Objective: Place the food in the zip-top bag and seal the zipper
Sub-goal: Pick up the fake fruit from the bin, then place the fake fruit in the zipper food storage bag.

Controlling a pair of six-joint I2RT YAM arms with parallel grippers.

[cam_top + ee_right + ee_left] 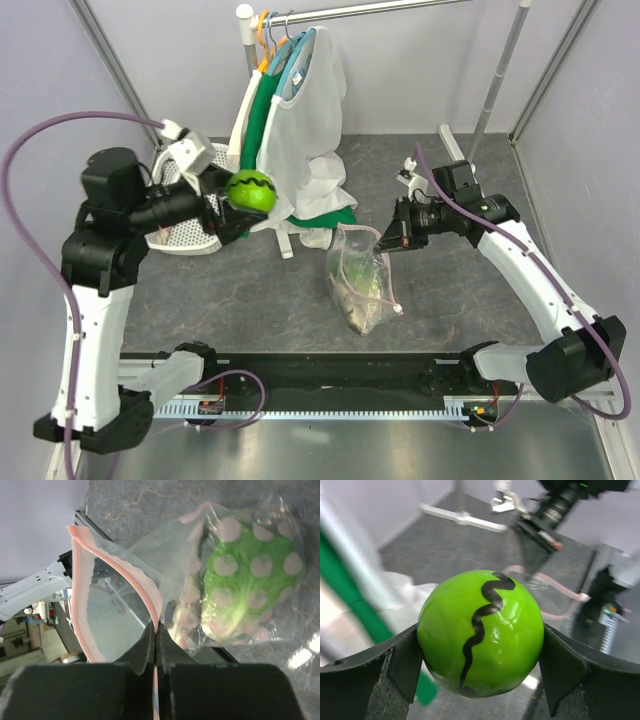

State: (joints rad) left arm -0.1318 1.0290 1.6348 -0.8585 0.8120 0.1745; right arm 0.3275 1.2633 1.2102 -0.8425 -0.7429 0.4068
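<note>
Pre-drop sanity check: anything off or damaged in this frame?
Nothing spilled or damaged. One oddity: the green fruit in the left gripper carries a black squiggle, seemingly a marking rather than a crack. The right gripper pinches the zipper, holding the bag mouth open.

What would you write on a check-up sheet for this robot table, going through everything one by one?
Surface: dark speckled table, bag resting on it.
Job's things: green round fruit held off the table; zip-top bag, mouth open, holding lettuce and something pale; eggplant not seen.
Clutter: white basket; rack of white and green garments.
Grippers: left fingers shut on the fruit; right fingers shut on the pink zipper.
Cables: purple cables loop off both arms.
Surroundings: pale walls, metal poles.
</note>
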